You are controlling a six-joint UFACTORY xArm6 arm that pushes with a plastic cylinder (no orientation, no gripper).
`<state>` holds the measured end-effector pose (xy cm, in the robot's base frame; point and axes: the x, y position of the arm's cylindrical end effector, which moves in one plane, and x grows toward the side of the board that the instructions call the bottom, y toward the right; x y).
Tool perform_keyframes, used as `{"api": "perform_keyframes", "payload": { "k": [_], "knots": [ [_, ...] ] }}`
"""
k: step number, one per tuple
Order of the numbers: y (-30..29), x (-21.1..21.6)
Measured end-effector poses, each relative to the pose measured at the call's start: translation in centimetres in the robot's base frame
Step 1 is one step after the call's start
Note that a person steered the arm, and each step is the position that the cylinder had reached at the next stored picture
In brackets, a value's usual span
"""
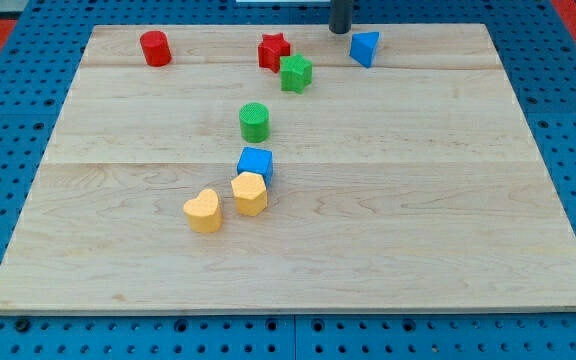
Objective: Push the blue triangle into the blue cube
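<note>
The blue triangle point(365, 47) sits near the view's top edge of the wooden board point(418, 200), right of centre. The blue cube point(255, 163) sits near the board's middle, touching a yellow block point(250, 193) below it. My tip point(340, 30) is at the view's top, just to the upper left of the blue triangle and very close to it; whether they touch cannot be told. The blue cube lies far below and to the left of the triangle.
A green cylinder point(254, 122) stands just above the blue cube. A green star point(295, 73) and a red star point(274, 51) sit left of the triangle. A red cylinder point(155, 48) is at the top left. A yellow heart point(203, 211) lies left of the yellow block.
</note>
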<state>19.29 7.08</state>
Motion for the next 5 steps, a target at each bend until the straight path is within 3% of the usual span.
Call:
{"api": "perform_keyframes", "payload": {
  "k": [5],
  "knots": [
    [-0.22, -0.03]
  ]
}}
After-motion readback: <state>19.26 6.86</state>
